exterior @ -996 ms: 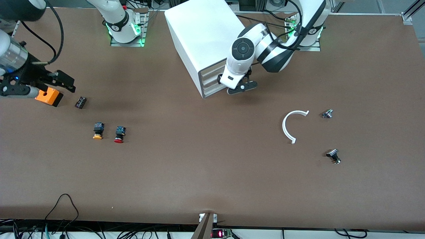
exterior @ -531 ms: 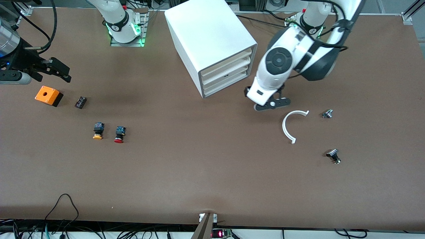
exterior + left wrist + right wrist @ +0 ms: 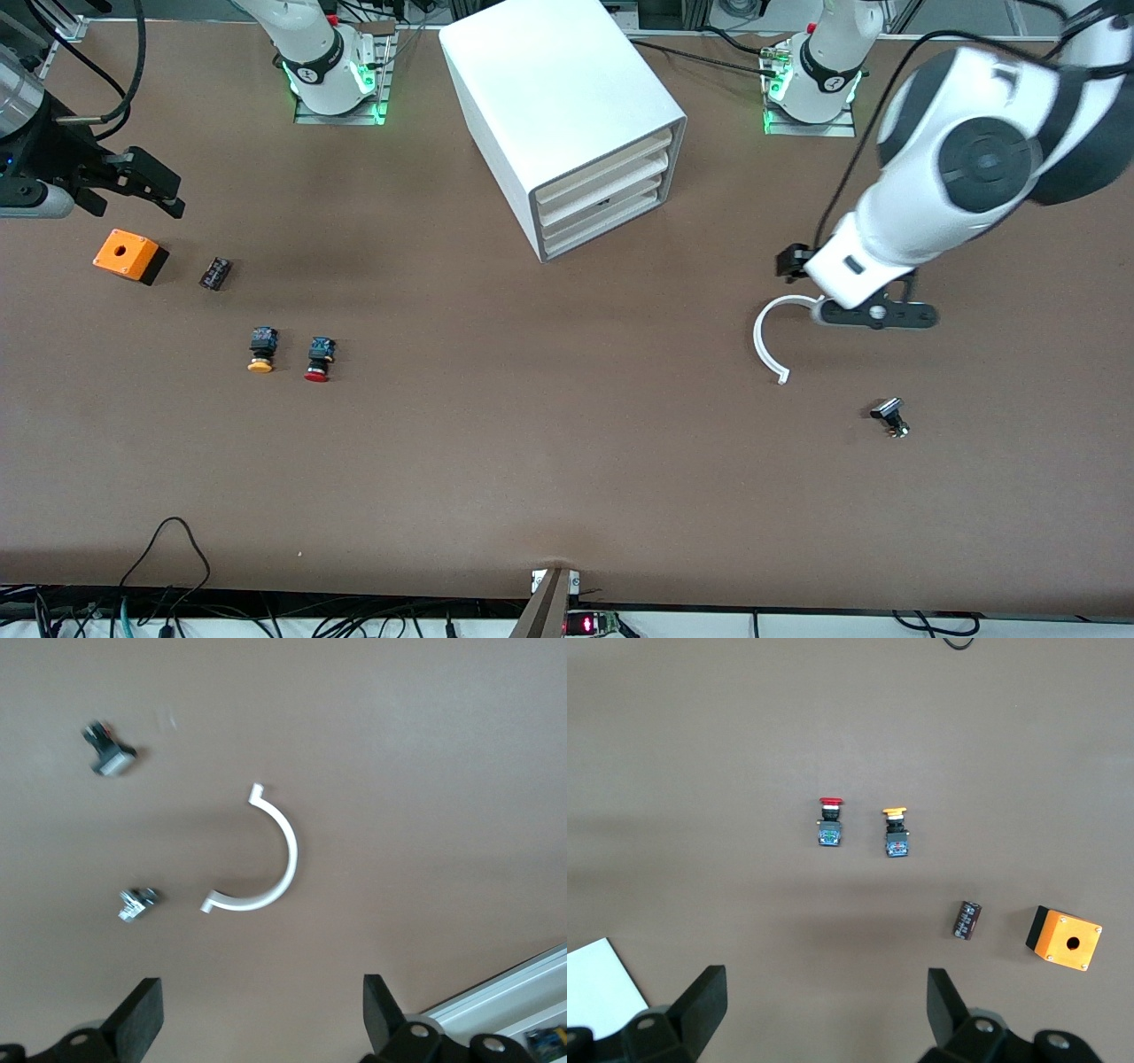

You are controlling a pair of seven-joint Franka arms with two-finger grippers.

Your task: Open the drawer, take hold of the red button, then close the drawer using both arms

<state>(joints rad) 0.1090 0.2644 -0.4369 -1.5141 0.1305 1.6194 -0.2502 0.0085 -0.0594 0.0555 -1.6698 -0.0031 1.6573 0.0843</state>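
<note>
The white cabinet (image 3: 567,97) stands at the middle of the table near the bases. Its stacked drawers (image 3: 602,190) all sit pushed in. The red-capped button (image 3: 318,358) lies on the table toward the right arm's end, beside an orange-capped button (image 3: 261,349). Both also show in the right wrist view, the red one (image 3: 830,822) and the orange one (image 3: 896,833). My right gripper (image 3: 152,186) hangs open and empty above the table near the orange box (image 3: 129,255). My left gripper (image 3: 873,313) is open and empty over the end of a white arc (image 3: 769,341).
A small black cylinder (image 3: 215,273) lies beside the orange box. A small metal part (image 3: 889,416) lies nearer the front camera than the arc. The left wrist view shows the arc (image 3: 275,859) and two small parts (image 3: 111,751) (image 3: 135,904). Cables run along the front edge.
My left arm has swung away from the drawer fronts toward its own end of the table, over the arc. My right gripper has stayed near the orange box.
</note>
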